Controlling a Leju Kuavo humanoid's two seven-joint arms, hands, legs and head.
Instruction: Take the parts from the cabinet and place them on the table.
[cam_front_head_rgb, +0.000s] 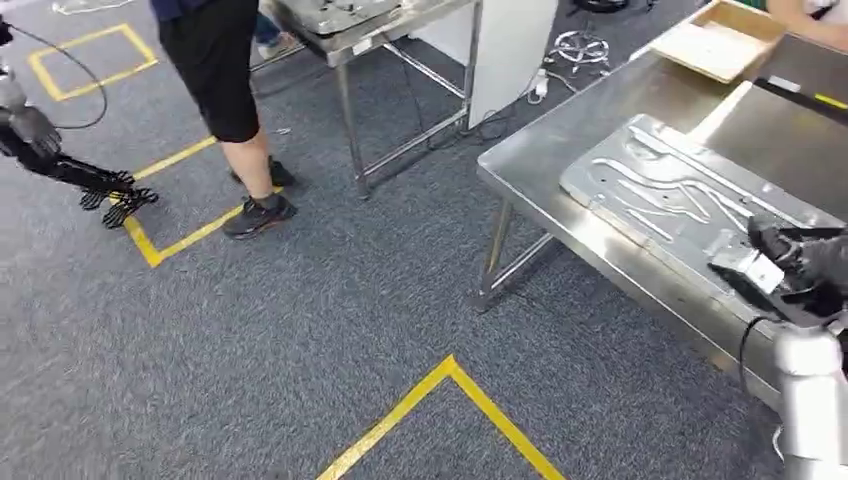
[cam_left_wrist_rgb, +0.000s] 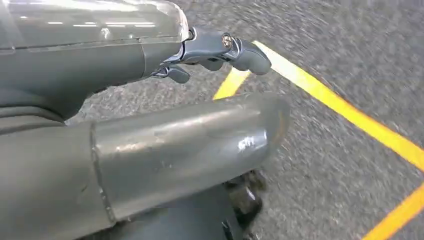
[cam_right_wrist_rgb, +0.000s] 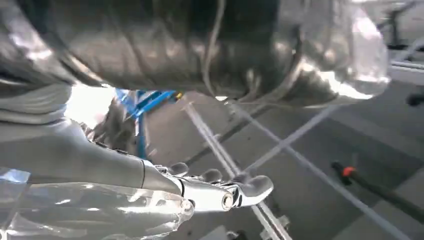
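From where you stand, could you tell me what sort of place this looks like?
Probably a factory floor or workshop test area. Steel worktables stand on grey carpet marked with yellow floor tape, and a stamped metal panel lies on the nearer table, by the right hand.

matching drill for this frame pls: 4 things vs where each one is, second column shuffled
1. metal panel
2. wooden tray
3. left hand
4. person

A. far end of the steel table
B. hanging over the carpet near yellow tape
C. standing on the carpet by the second table
D. flat on the steel table, under the right hand

Pairs: 1-D, 2-A, 3-B, 4-C
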